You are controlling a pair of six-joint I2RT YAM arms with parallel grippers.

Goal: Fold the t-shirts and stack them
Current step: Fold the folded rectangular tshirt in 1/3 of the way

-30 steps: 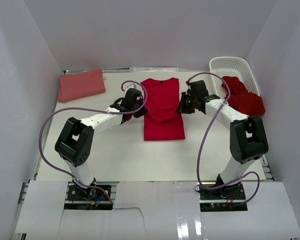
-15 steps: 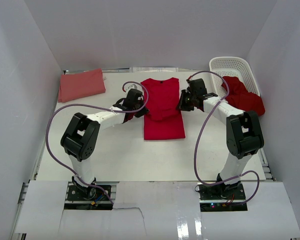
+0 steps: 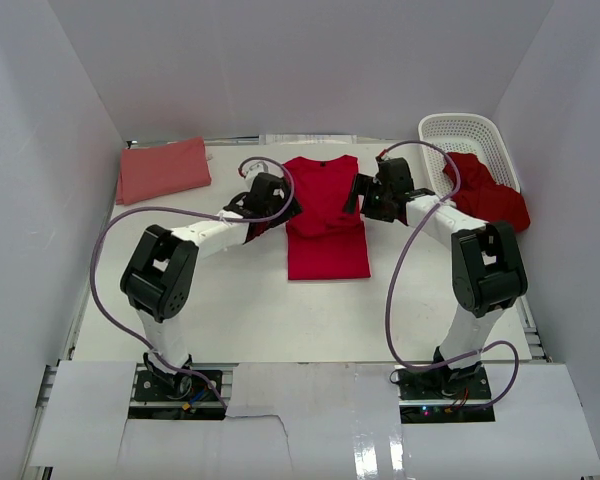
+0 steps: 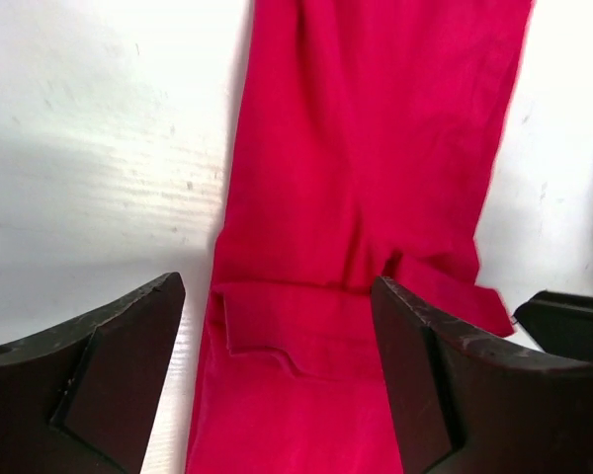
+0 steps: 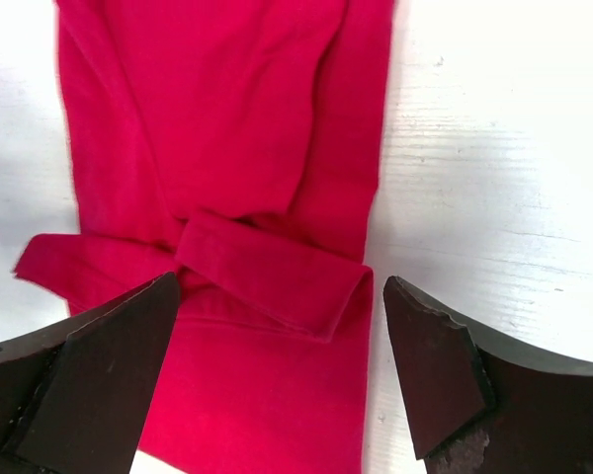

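The left pincer (image 4: 275,284) and right pincer (image 5: 282,284) both gape wide, gripping nothing, one at each long edge of a crimson t-shirt (image 3: 325,215) lying flat mid-table, its sides turned in to make a narrow soft strip with short sleeve flaps creased across it. A salmon shirt (image 3: 165,170) lies folded square at the far left of the white table (image 3: 230,300), and a rumpled red heap (image 3: 490,198) spills from a white lattice basket (image 3: 465,130) at far right.

Jaws stand wide apart over red t-shirt (image 4: 366,178) on white table (image 4: 99,148)
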